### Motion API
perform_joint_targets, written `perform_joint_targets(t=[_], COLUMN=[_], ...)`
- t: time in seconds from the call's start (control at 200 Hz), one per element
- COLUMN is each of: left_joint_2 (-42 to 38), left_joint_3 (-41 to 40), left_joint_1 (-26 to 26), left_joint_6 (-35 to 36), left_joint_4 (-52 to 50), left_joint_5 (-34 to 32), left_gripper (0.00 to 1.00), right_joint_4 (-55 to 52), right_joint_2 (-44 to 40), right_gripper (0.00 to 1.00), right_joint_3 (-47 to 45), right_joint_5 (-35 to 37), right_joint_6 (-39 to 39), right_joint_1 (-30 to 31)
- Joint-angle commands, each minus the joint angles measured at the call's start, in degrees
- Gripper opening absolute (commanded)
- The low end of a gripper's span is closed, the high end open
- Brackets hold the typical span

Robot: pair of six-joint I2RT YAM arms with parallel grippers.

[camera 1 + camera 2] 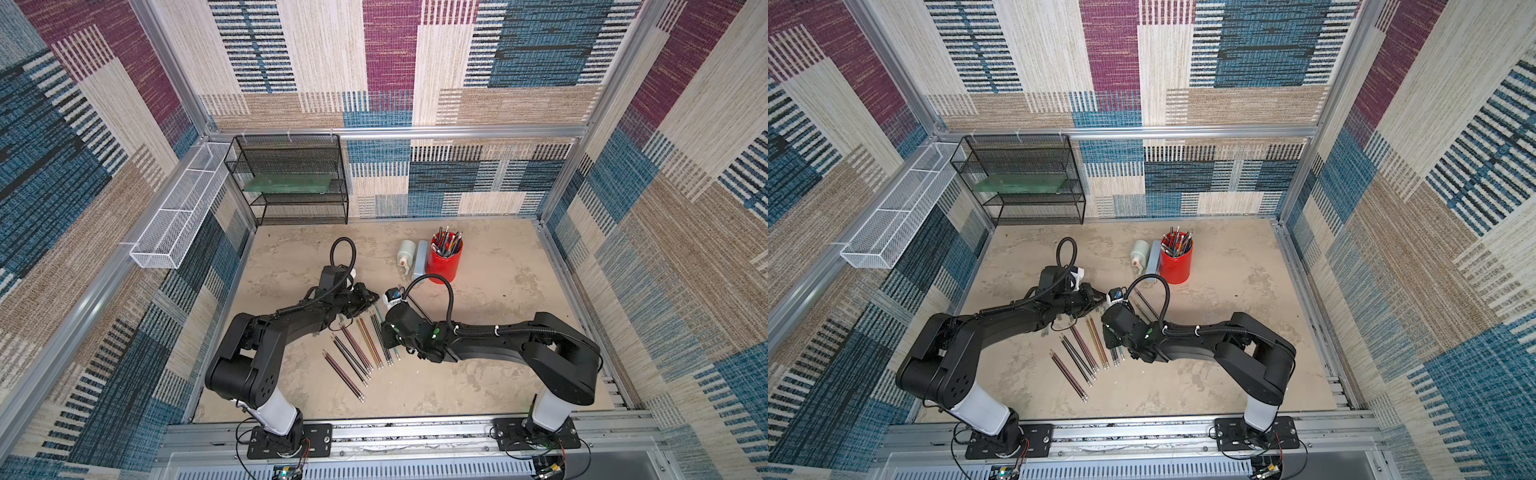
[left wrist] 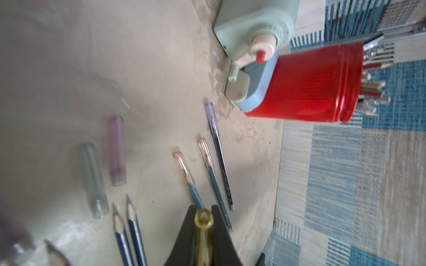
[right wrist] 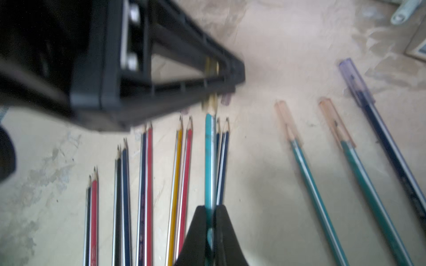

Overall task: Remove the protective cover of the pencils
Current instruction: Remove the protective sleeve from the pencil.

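The pencils [image 1: 353,353] lie side by side mid-tabletop [image 1: 498,291], long axes parallel, sharpened tips aimed toward the back wall, pale ends toward the robot. The right pincer [image 3: 211,208] is clamped on a teal pencil [image 3: 210,161], its far end meeting the yellow cover [image 2: 203,218], which is pinched tight in the left pincer [image 2: 202,208].

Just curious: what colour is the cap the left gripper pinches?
Translucent yellow cap; the left wrist view shows it best.
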Motion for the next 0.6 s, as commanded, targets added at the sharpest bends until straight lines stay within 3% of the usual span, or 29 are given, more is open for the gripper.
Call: perform_joint_targets(t=[0.0,0.265,0.596], left_joint_2=[-0.4,0.2,2.3], left_joint_3=[0.4,1.5,9.2], left_joint_1=[0.1,0.2,-0.7], left_joint_6=[1.5,2.3,8.5], left_joint_4=[0.5,-1.1,-14.2], left_joint_5=[-2.2,-2.4,-5.6], left_gripper=[0.03,0.03,0.04], right_joint_4=[-0.5,0.8,-1.1], right_joint_2=[-1.6,-2.3,3.4], right_gripper=[0.00,0.00,0.00], right_joint_3=[-0.9,-2.7,-0.1], right_joint_5=[0.9,3.0,1.3], right_joint_6=[1.7,3.2,4.0], right_joint_1=[-0.2,2.4,0.6])
